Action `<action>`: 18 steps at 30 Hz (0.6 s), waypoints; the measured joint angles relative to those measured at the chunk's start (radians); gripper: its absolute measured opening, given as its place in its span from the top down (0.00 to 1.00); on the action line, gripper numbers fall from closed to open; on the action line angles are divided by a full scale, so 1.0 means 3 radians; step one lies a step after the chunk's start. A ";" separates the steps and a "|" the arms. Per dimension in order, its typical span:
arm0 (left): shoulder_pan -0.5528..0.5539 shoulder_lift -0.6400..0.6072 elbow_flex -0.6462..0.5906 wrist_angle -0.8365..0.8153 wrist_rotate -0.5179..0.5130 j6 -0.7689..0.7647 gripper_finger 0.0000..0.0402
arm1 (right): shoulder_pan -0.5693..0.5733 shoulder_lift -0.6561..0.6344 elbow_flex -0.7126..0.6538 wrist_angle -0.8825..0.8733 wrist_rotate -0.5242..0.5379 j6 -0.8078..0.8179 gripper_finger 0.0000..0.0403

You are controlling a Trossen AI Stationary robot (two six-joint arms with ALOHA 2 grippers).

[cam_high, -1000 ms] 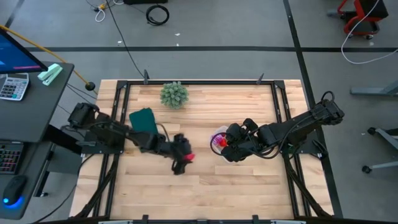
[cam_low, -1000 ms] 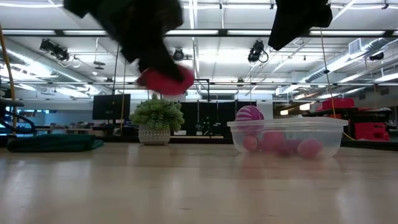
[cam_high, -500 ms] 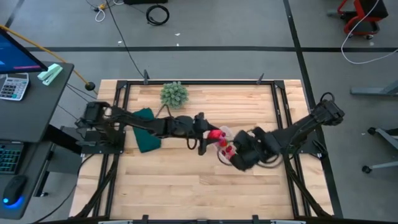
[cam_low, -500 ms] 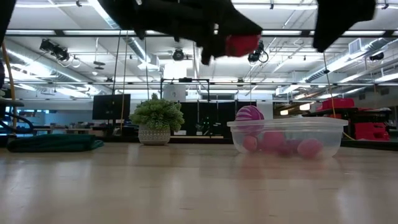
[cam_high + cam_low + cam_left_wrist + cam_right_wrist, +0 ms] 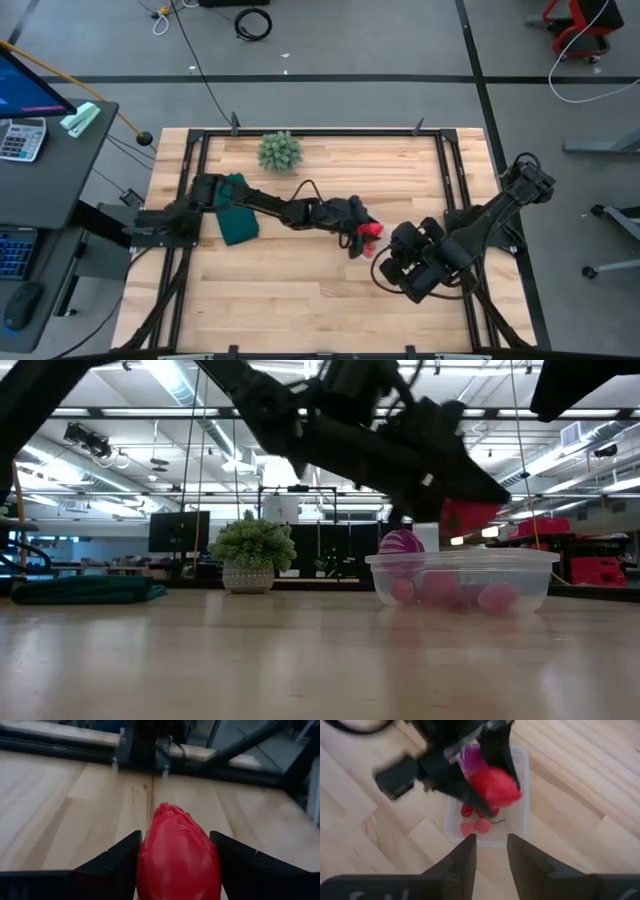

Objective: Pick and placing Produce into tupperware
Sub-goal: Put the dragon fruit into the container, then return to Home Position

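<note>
The left tool (image 5: 366,233) reached across the middle of the high view, its fingers clamped on a smooth red piece of produce. In the left wrist view the produce filled the gap between the two dark fingers (image 5: 112,865), its tip pointing past them over the wooden counter (image 5: 300,300).

In the right wrist view the red produce hung above the tupperware (image 5: 522,795), a clear tub that sat in the upper middle of that frame. Inside it lay a purple-pink striped ball (image 5: 471,757) and several small red and pink berries (image 5: 475,824). In the low view the tub stood right of centre on the counter, with the striped ball rising above its rim and the pink pieces along its floor.

The right tool (image 5: 490,855) hung to the lower right of the tub in the high view, empty, its fingers a small way apart and pointing toward the tub.

A dark green cloth (image 5: 236,210) lay at centre left of the high view, and a spiky green plant (image 5: 279,151) stood near the upper edge of the counter. No label or writing could be read on any of them, as far as the blur allowed.
</note>
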 joint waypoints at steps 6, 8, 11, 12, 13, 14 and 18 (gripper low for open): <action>0.0000 0.0221 0.0254 -0.0252 0.0003 0.0308 0.38 | 0.0010 0.0000 0.0000 0.0045 0.0002 0.0001 0.71; 0.0000 0.0244 0.0290 -0.0327 0.0003 0.0306 0.38 | 0.0010 0.0000 0.0000 0.0076 0.0005 0.0001 0.71; 0.0000 0.0248 0.0290 -0.0370 0.0003 0.0308 0.38 | 0.0009 0.0000 0.0000 0.0101 0.0004 0.0003 0.71; -0.0001 0.0248 0.0290 -0.0359 0.0003 0.0306 0.39 | 0.0009 0.0000 0.0000 0.0104 0.0003 0.0003 0.71; -0.0001 0.0247 0.0290 -0.0351 0.0003 0.0307 0.39 | 0.0009 0.0000 0.0000 0.0109 0.0003 0.0003 0.71; -0.0001 0.0243 0.0290 -0.0343 0.0003 0.0310 0.40 | 0.0009 0.0000 0.0000 0.0113 0.0003 0.0003 0.71; 0.0008 0.0136 0.0339 -0.0384 0.0002 0.0349 0.41 | 0.0009 0.0000 0.0000 0.0113 0.0002 -0.0011 0.71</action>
